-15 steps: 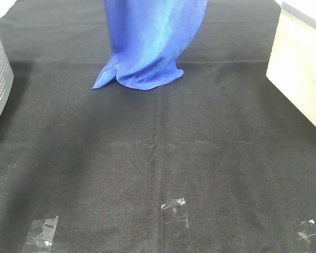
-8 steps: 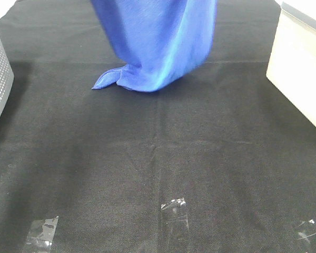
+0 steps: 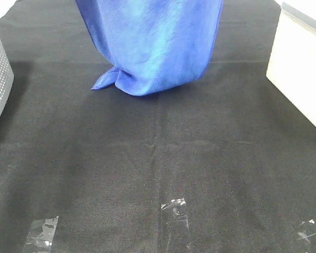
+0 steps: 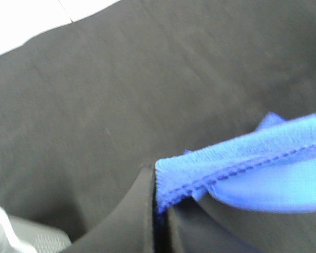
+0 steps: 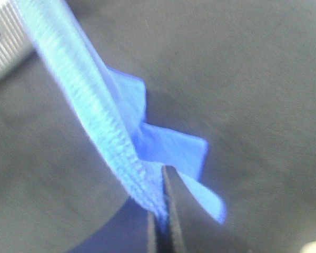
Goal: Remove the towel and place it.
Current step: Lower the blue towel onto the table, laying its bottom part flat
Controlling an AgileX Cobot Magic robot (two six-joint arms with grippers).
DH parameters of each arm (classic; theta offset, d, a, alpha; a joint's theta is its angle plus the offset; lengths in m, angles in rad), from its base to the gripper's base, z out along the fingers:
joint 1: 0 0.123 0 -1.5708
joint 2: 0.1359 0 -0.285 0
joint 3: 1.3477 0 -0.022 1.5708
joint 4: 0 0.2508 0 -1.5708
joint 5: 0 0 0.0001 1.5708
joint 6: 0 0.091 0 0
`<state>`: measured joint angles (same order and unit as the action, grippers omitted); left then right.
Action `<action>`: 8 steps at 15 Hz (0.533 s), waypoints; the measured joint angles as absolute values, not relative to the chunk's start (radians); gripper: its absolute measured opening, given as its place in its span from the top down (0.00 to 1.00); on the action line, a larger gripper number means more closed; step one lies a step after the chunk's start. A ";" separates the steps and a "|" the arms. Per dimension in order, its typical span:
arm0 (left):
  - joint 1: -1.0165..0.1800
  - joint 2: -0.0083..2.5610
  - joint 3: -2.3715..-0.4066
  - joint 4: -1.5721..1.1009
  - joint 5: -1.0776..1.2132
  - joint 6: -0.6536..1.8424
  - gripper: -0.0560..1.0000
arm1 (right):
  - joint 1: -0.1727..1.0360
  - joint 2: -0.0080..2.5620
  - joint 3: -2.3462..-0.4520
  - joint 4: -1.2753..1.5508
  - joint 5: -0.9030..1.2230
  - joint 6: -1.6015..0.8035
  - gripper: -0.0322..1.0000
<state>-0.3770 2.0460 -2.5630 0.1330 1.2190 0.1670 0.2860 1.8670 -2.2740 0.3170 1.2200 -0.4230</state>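
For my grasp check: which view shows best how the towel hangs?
Exterior high: the towel hangs as a sheet from above the frame, its lower end bunched on the black cloth. The left wrist view shows only a hemmed edge pinched in the left tool; the right wrist, a blurred edge in the right tool.

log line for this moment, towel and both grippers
towel: hanging, lower end touching black cloth | left gripper: shut on towel hem | right gripper: shut on towel hem | placed: not yet
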 joint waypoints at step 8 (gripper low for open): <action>-0.386 1.627 -2.028 0.096 1.220 0.052 0.95 | 0.287 1.587 -1.943 0.477 1.220 -0.402 0.97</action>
<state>-0.3860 1.6270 -2.0280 0.0960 1.2200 0.0520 0.2870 1.5870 -1.9430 0.4770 1.2200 -0.4020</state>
